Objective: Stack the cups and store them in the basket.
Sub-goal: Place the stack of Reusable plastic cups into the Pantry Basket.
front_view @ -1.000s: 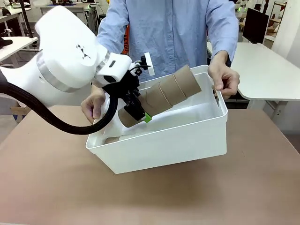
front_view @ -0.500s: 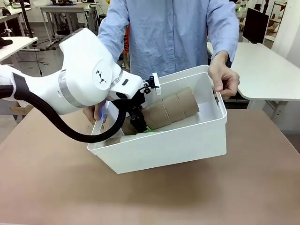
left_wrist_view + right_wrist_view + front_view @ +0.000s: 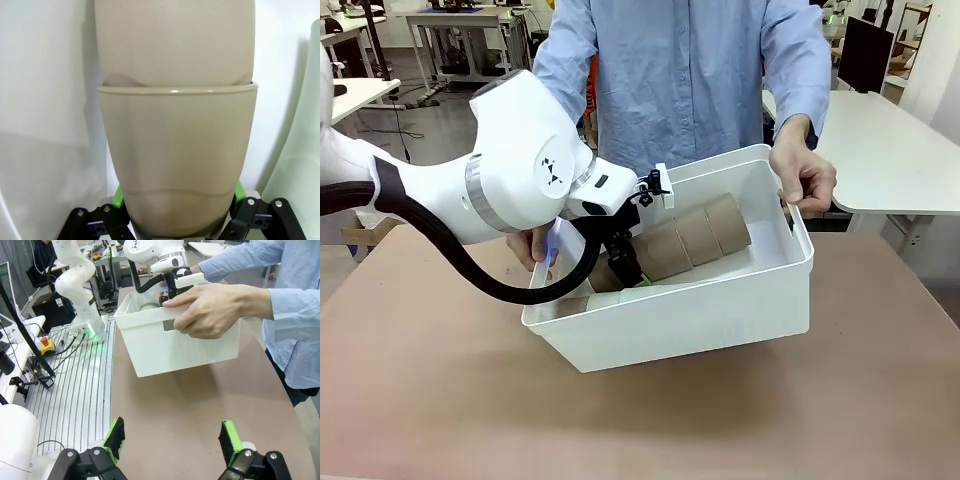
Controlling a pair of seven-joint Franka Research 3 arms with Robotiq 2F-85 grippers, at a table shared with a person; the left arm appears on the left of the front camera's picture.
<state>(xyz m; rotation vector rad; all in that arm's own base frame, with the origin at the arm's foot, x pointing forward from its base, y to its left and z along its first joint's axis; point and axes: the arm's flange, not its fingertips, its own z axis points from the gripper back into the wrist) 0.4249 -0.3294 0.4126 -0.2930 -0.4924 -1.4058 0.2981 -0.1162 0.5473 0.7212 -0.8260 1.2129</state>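
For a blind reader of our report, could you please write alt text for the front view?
The left gripper lowers a stack of tan cups on its side into a tilted white basket. A person in a blue shirt holds the basket's rim with both hands on a brown table.

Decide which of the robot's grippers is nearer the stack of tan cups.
Left. The left gripper is at the tan cup stack inside the basket; the right gripper hovers over bare table, well away.

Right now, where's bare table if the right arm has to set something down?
Bare table runs along the near edge, in front of the basket. Crowded: inside the basket, where the left gripper and the cups lie, and both ends, held by hands.
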